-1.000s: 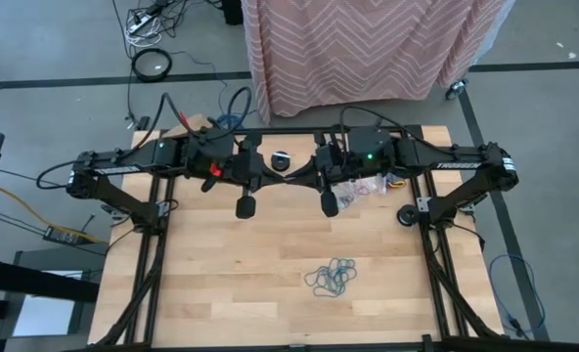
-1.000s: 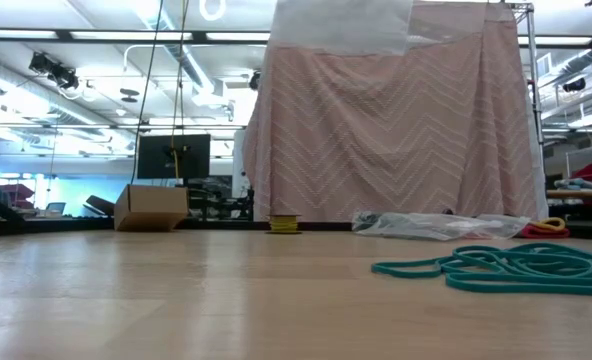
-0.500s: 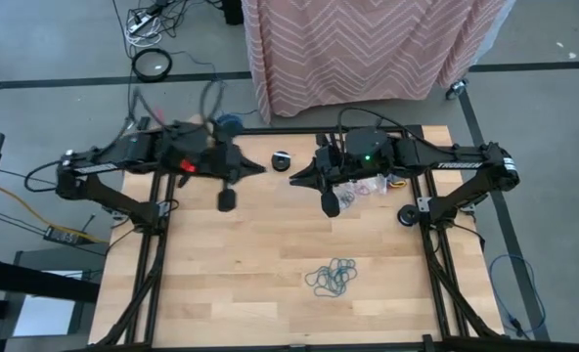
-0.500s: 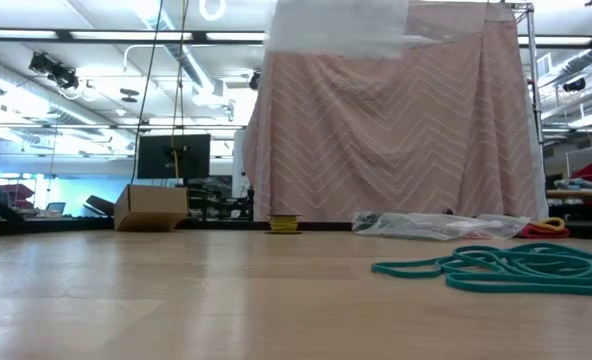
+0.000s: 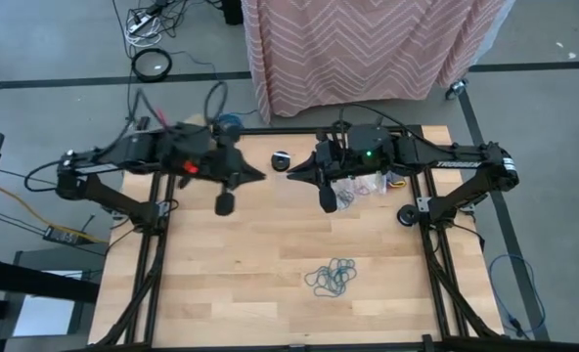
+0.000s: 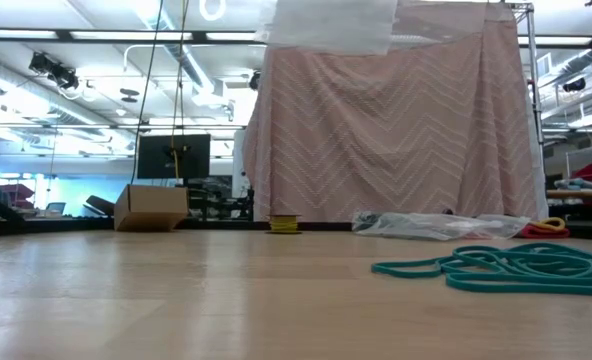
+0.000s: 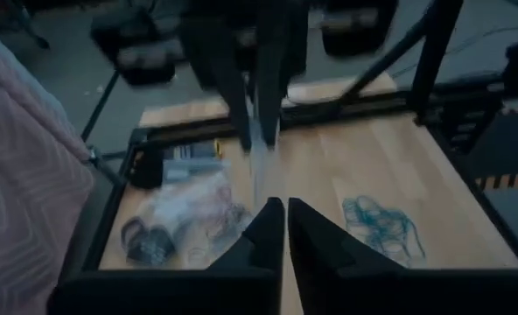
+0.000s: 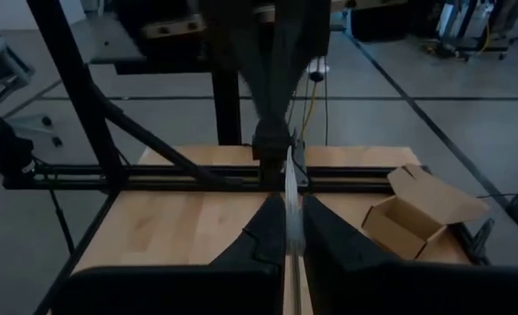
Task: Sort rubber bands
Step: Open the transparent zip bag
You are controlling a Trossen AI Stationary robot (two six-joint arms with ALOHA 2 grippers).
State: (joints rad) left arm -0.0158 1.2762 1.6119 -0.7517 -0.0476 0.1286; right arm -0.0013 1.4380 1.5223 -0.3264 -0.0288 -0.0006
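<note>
The rubber bands (image 5: 332,278) lie in a loose teal tangle on the bare wood of the table (image 5: 270,254), toward its near right part, well apart from both arms; in the low view we see the same teal loops (image 6: 506,268) flat on the surface. More bands sit in the clear plastic bags (image 5: 360,187) at the far right of the table, just beside the right arm; from the left wrist view we make out dark and reddish loops inside the crinkled plastic (image 7: 185,219), though we cannot count them. A small cardboard box (image 8: 421,210) stands open on the table's far left part. A small black disc (image 5: 282,157) rests at the far edge between the arms. We see the left gripper (image 5: 225,204) raised above the far left of the table, fingers nearly together and holding nothing. The right gripper (image 5: 328,202) hangs by the bags, fingers narrow, pinched on a thin clear strip (image 8: 291,210).
</note>
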